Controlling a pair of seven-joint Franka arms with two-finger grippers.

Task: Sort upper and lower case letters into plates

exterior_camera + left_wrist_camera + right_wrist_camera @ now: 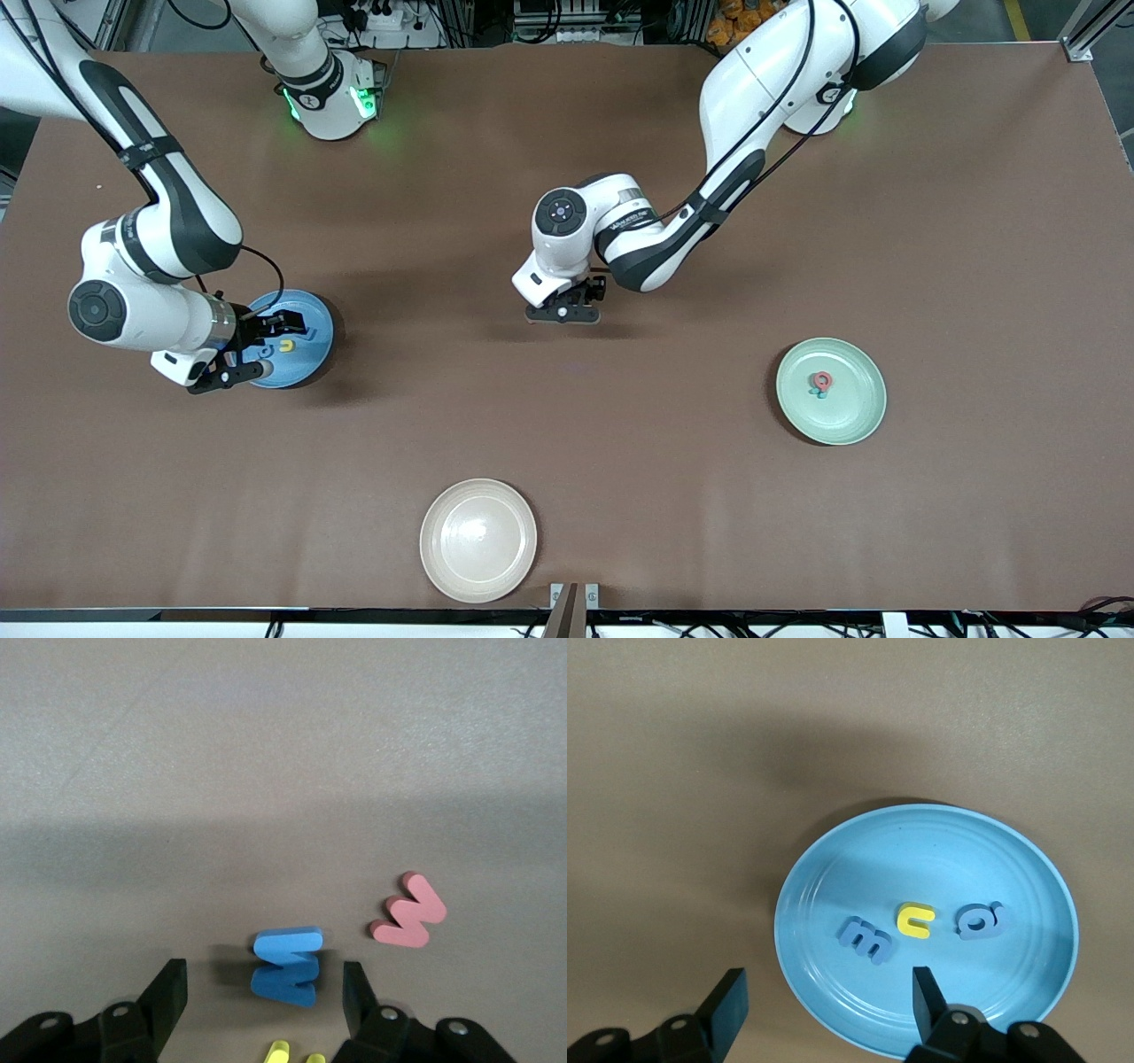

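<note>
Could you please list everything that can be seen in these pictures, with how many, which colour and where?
blue plate: one, blue, toward the right arm's end of the table
letters in the blue plate: three, a blue m, a yellow u, a blue a
pale green plate: one, toward the left arm's end
letters in the green plate: a red one over a teal one; exact count unclear
cream plate: one, nearest the front camera, nothing in it
letters on the table: a blue one, a red W, a yellow one partly seen
table: one, brown
left gripper: open, over the blue letter
right gripper: open, over the blue plate's rim
</note>
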